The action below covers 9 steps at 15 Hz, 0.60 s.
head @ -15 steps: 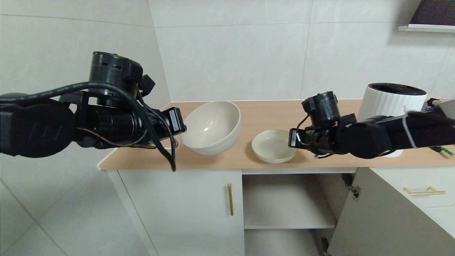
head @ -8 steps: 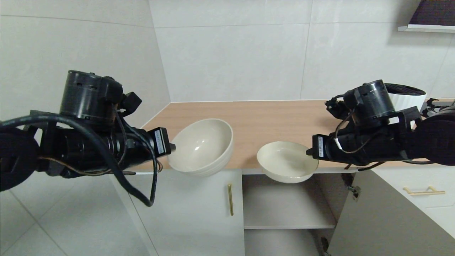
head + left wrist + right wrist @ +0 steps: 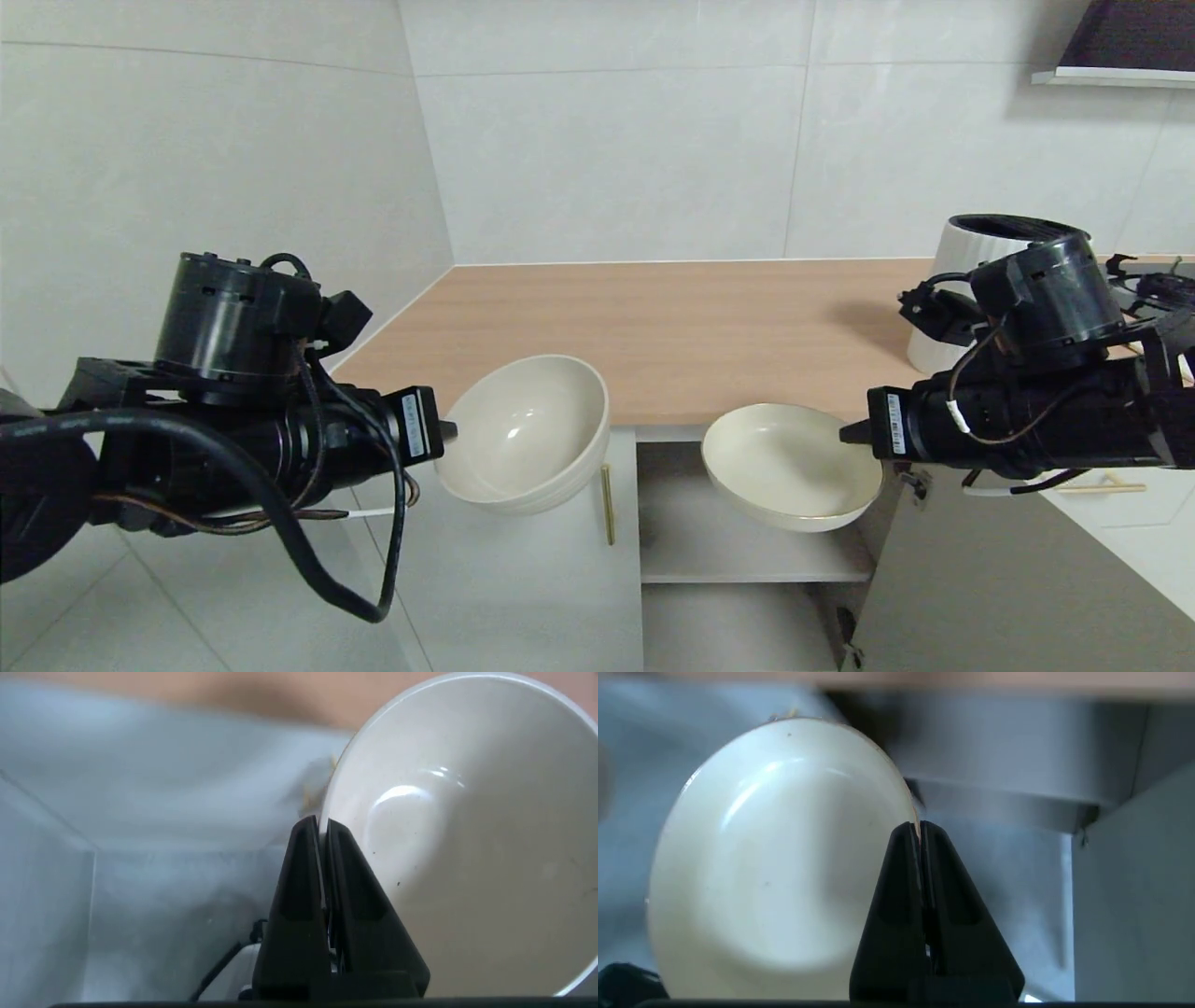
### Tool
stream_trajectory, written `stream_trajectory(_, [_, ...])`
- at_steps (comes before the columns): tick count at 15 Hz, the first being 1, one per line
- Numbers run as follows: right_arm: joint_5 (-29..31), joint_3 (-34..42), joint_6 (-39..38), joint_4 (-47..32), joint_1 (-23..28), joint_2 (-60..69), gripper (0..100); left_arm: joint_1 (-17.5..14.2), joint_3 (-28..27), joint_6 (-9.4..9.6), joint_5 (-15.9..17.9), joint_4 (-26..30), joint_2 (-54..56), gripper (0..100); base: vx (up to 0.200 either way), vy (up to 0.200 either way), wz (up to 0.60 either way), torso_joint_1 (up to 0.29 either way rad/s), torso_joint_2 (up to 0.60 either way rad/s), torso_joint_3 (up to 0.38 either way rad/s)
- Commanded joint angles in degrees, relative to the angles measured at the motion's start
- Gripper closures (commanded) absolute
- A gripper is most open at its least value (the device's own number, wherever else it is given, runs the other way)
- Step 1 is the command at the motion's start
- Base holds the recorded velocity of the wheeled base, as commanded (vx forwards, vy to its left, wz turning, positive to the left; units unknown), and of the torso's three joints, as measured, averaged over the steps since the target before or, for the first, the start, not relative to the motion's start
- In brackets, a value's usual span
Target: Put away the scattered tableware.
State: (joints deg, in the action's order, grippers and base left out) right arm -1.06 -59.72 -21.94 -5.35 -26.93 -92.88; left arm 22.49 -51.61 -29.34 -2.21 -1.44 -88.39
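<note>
Found the left pincer (image 3: pixel 450 431) (image 3: pixel 324 835) clamped tight on the rim of a deep, round, glossy cream ceramic bowl (image 3: pixel 523 434) (image 3: pixel 458 831), held in the air off the front edge of the light wooden counter (image 3: pixel 653 327). Saw that bowl hanging just beyond the fingertips, tilted, with its mouth up and partly toward the wrist, a bright highlight on the smooth inner wall and faint ridges round the outside near the base.

Found the right pincer (image 3: pixel 845 432) (image 3: pixel 920 835) gripping the thin rim of a shallow, wide cream ceramic bowl (image 3: pixel 789 467) (image 3: pixel 775 859) the same way. Saw this one stretching from the fingertips toward the other pincer, slightly tilted, plain inside, hanging before the open white cupboard (image 3: pixel 738 560). Noted both bowls between the pincers, apart from each other. Noted a white ribbed cylindrical container (image 3: pixel 943 280) on the counter behind the right pincer.
</note>
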Motion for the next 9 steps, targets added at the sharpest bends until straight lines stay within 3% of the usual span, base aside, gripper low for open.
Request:
stream_trajectory(1, [0.01,0.13,0.23,0.08,0.03,-0.2,100,0.01,0.11,-0.01,-0.08,-0.06,-0.73,100,0.0,0.0,0.0,0.0,0.0,0.0])
stream_trajectory(9, [0.27,0.22,0.94,0.34,0.83,-2.48,100,0.1,0.11,-0.01,-0.08,-0.06,-0.9,100,0.0,0.0,0.0,0.0,0.0,0.0])
